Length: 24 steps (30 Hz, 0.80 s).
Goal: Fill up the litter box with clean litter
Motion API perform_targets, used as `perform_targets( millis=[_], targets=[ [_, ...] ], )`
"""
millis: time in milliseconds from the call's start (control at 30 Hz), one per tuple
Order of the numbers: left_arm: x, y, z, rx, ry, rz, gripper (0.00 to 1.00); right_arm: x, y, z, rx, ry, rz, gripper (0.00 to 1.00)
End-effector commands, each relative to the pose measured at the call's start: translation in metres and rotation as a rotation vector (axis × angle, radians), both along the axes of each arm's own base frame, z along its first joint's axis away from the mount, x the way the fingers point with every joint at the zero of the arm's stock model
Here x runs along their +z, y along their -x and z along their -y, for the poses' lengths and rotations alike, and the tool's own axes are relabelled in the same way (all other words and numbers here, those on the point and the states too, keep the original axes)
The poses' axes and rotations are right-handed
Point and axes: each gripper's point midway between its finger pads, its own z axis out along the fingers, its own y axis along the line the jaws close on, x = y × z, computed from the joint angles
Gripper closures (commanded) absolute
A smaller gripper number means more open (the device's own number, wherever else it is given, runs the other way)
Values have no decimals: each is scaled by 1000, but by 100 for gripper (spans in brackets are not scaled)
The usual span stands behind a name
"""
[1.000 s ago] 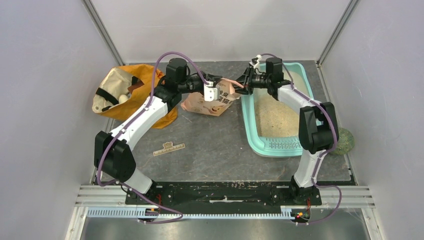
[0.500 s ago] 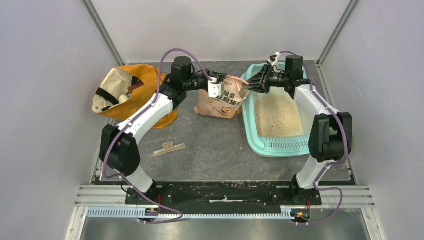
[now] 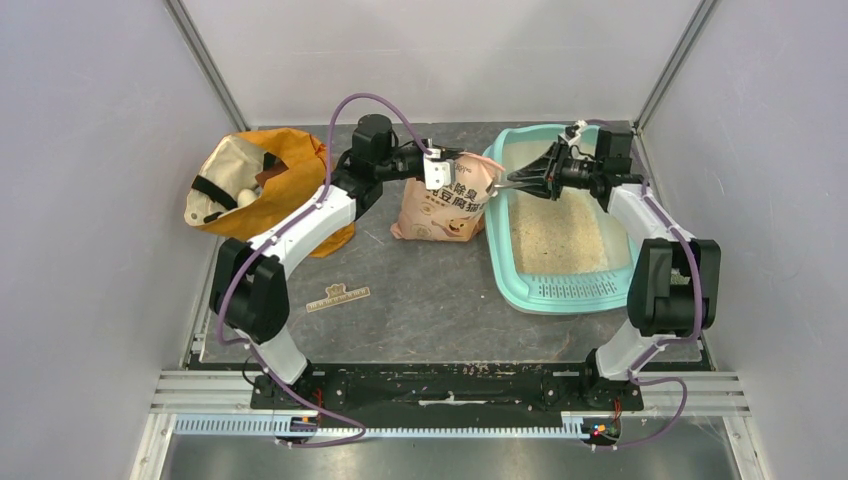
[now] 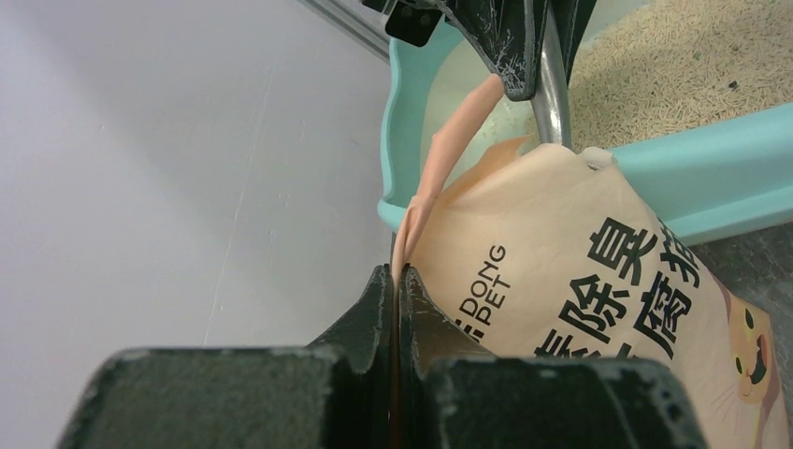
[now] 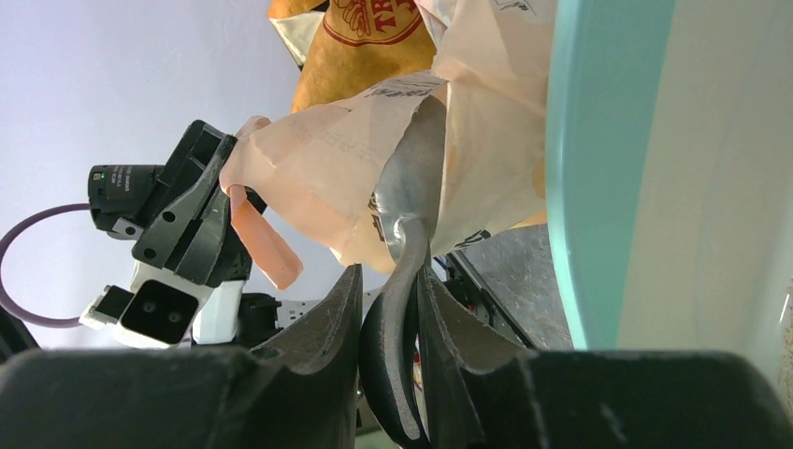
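Note:
The teal litter box [image 3: 500,262] lies at the right with clean litter [image 3: 556,236] spread over its pale floor. A peach-pink pouch [image 3: 446,203] stands against the box's left wall. My left gripper [image 3: 452,163] is shut on the pouch's top edge; the left wrist view shows the jaws pinching that edge [image 4: 400,277]. Over the box's far end, my right gripper [image 3: 514,178] is shut on the handle of a silver scoop [image 5: 411,178]. The scoop's bowl reaches into the pouch's mouth [image 5: 327,168]. What lies inside the pouch is hidden.
An orange fabric bag [image 3: 252,183] sits at the back left. A small flat tan strip [image 3: 338,294] lies on the grey table in front of it. Grey walls close in both sides and the back. The left arm's forearm passes over the bag's right edge.
Both arms have shifted right. The pouch went from lying slanted to standing against the box's left wall. The right gripper, still holding the scoop, swung back toward the box's far right.

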Motion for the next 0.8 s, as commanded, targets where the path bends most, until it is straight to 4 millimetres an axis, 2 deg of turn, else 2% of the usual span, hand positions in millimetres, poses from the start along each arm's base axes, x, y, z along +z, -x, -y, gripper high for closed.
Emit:
perform_targets(
  millis=[0, 300, 533, 767],
  targets=[
    [58, 8, 10, -70, 110, 134, 98, 44, 18, 8, 44, -51, 117, 100],
    [54, 10, 11, -95, 92, 154, 98, 34, 27, 41, -21, -40, 71, 100],
    [55, 10, 16, -112, 91, 157, 98, 22, 31, 56, -65, -48, 30, 100],
    [48, 7, 16, -104, 69, 157, 98, 26, 32, 69, -96, -59, 28, 100]
  ],
)
